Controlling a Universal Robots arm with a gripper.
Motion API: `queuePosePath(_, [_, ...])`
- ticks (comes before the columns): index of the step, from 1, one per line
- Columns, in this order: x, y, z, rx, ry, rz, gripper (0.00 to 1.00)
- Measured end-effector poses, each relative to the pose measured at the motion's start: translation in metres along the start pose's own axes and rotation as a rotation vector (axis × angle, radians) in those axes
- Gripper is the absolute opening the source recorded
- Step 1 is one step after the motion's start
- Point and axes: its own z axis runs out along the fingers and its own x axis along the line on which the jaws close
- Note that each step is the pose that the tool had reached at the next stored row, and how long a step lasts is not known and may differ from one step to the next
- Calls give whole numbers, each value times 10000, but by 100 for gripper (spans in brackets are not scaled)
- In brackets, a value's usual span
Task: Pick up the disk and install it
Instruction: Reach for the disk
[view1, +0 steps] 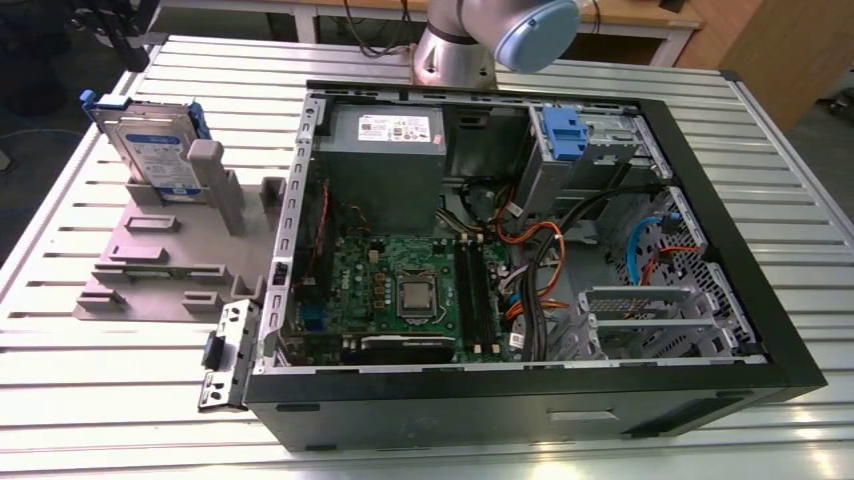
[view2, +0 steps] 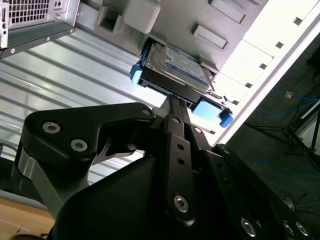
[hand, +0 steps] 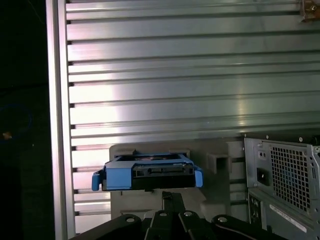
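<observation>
Since the open computer case (view1: 534, 250), off to one side of the fingers, holds no disk yet, the whole install is left, and which bay is meant is hard to make out. Ahead of the fingertips the grey holder (view1: 160, 260) carries the disk (view2: 175, 67) on edge among its posts, unlifted, its far end hidden. The gripper (view2: 170, 100) hangs just short of it, apart, fingers seemingly pressed together on nothing.
</observation>
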Motion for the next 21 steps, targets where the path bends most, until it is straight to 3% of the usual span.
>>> queuePosePath(21, [321, -25, 5, 0, 5, 0, 11])
